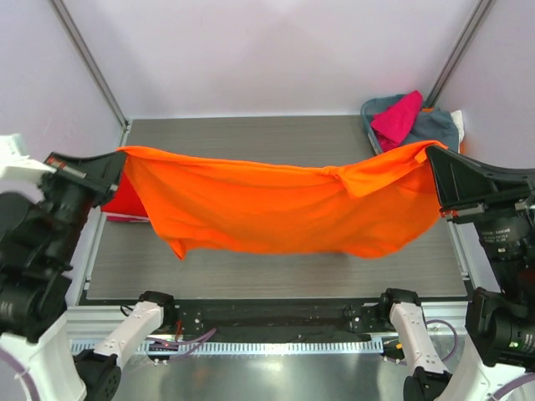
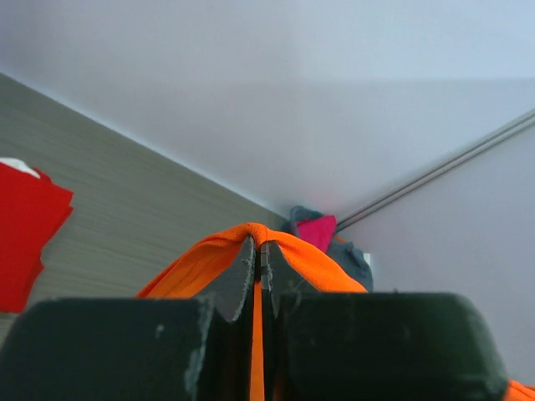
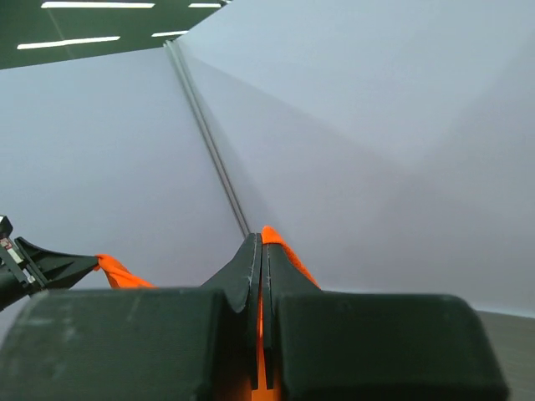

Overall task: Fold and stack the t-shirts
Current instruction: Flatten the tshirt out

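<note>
Left tool [image 1: 119,157] at 9 o'clock and right tool [image 1: 433,152] at 3 o'clock are each pinched shut on the orange t-shirt [image 1: 276,205], which hangs stretched between them above the grey wood-grain table [image 1: 276,134]. Pale walls stand around it. There are more than three shirts. The red t-shirt [image 1: 125,207] lies on the table at 9 o'clock, and the magenta t-shirt [image 1: 397,117] tops a grey garment [image 1: 435,127] at 1 o'clock. Only the right wrist view shows ceiling lights [image 3: 96,7].
</note>
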Available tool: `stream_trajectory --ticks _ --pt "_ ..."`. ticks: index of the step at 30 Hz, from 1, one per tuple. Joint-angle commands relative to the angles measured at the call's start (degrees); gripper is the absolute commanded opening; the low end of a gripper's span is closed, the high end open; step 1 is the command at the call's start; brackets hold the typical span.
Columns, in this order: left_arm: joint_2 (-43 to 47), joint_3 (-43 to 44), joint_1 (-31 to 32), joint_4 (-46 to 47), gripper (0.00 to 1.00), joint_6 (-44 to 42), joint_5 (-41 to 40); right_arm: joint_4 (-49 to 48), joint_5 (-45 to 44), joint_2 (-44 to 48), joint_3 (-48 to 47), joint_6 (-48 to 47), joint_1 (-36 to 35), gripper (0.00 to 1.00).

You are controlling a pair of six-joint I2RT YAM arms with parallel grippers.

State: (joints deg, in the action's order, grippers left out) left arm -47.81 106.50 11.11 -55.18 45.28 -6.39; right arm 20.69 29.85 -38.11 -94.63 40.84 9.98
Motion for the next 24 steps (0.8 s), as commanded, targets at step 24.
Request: stream_trajectory --ticks 24 --pt "-62.02 43.57 -14.8 11.75 0.0 10.78 20.17 -12.51 12.16 -69.53 -46.56 24.62 1.97 0.01"
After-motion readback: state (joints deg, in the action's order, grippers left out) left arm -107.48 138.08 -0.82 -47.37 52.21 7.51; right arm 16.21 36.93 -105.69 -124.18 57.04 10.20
